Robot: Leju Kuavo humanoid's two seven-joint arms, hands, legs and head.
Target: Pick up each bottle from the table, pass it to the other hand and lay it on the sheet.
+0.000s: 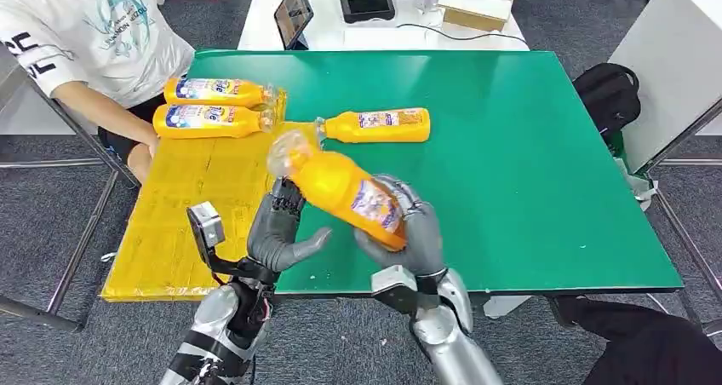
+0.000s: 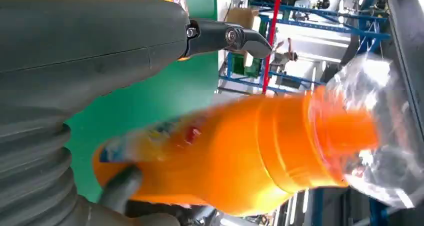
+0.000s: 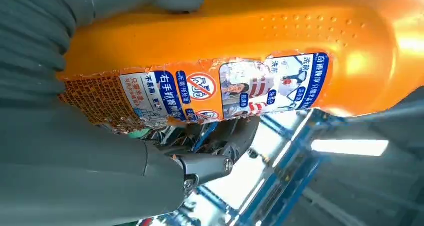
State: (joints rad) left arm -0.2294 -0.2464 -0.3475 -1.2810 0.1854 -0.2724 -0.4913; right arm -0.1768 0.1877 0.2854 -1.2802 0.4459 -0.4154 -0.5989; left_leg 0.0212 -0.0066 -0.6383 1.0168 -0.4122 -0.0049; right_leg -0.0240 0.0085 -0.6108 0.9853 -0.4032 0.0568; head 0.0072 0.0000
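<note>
— Where is the bottle being handled?

— The orange plastic bottle with a clear cap (image 1: 345, 189) is in the air above the near edge of the green tabletop (image 1: 528, 172), tilted, cap end toward the left. The right hand (image 1: 407, 225) grips its lower body, fingers wrapped around the labelled part.

— And the left hand?

— The left hand (image 1: 281, 227) sits just beside the cap end, fingers spread and thumb out; I cannot tell whether it touches the bottle.

— The other bottles?

— Two orange bottles (image 1: 217, 90) (image 1: 213, 121) lie side by side at the far end of the yellow sheet (image 1: 183, 206). A third orange bottle (image 1: 379, 125) lies on the tabletop, just past the sheet's edge. A person in a white shirt (image 1: 85, 27) sits at the left.
</note>
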